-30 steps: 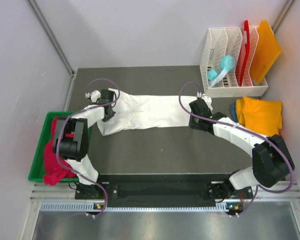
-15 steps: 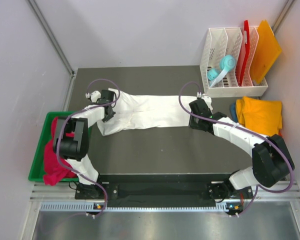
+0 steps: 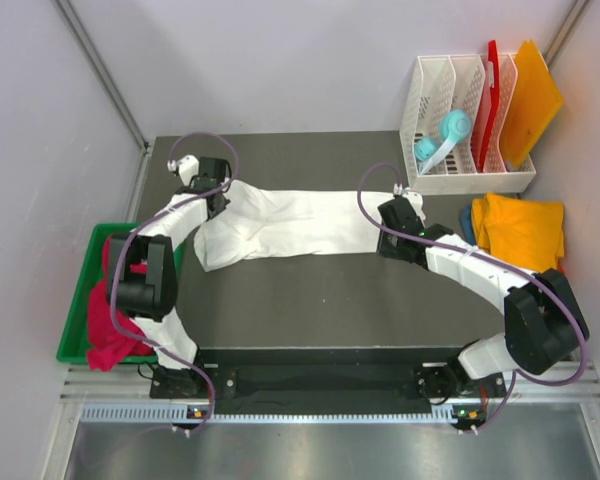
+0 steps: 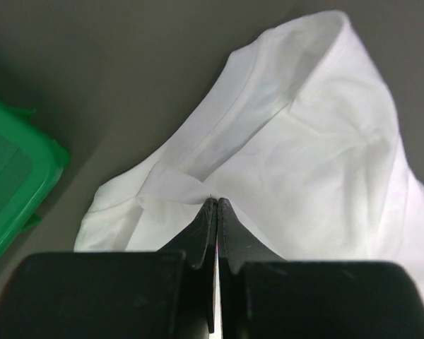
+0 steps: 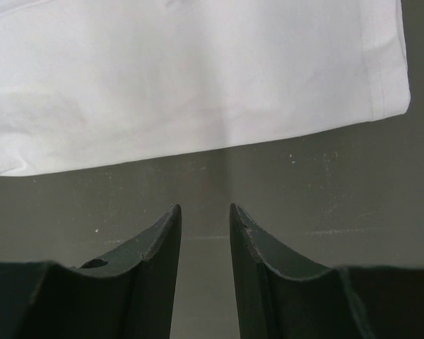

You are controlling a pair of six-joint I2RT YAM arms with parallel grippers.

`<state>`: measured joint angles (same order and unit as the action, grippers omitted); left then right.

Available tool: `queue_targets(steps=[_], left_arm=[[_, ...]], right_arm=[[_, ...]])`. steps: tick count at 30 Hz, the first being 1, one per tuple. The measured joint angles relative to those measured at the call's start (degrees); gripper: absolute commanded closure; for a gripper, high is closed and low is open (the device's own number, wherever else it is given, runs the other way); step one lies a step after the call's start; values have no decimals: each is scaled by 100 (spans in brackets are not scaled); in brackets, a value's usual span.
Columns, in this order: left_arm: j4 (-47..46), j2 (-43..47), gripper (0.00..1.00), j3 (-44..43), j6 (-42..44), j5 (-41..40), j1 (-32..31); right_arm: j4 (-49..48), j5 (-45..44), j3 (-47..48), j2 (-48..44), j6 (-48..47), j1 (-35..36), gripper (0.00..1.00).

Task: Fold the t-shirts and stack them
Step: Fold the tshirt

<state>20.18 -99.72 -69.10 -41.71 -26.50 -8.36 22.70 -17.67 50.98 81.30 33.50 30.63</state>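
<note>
Okay, status from my end: left gripper (image 4: 216, 206) has its fingers pressed together, pinching a small raised fold of the white t-shirt (image 3: 300, 225) near that shirt's left end. The shirt lies stretched sideways across the middle of the table (image 3: 320, 300), bunched and creased on the left, flatter toward the right. Right gripper (image 5: 204, 209) sits at the shirt's right end with fingers partly spread and nothing between them; on the wrist view they're over bare table just beside the hem, not touching cloth. Crimson-pink shirt (image 3: 108, 325) is heaped in the green bin (image 3: 80, 300) off the table's left edge, spilling over its near rim. Yellow-orange shirt (image 3: 520, 232) is folded at the far right, with a blue one (image 3: 466, 222) peeking out beside it. White rack (image 3: 430, 85) behind them holds the orange board (image 3: 530, 100) and red board (image 3: 491, 85).
</note>
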Motion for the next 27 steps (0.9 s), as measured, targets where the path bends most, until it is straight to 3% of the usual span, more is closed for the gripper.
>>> queue_targets(steps=[10,12,13,15,16,17,23,26,27], left_arm=[[109,-1152,97,-1047,249,-15,-33],[144,-1287,83,-1156,295,-13,-33],[168,-1373,64,-1248,319,-13,-33],[201,-1497,34,-1401,389,-17,-37],[201,-1521,7,-1445,407,-20,-37],[208,-1521,1,-1447,417,-20,-35],[125,-997,1,-975,321,-59,-50],[96,-358,5,-468,208,-39,-98],[87,-109,7,-267,155,-31,-133]], right_arm=[[-20,0,-192,0,-2,0,66],[-15,-2,-221,0,-2,0,66],[0,-2,-225,-2,-2,0,66],[9,-2,-225,-2,-2,0,66],[7,-2,-225,-2,-2,0,66],[11,-2,-225,-2,-2,0,66],[-13,46,-225,-2,-46,0,68],[-101,197,-223,-2,-96,0,75],[-133,264,-223,-2,-103,0,81]])
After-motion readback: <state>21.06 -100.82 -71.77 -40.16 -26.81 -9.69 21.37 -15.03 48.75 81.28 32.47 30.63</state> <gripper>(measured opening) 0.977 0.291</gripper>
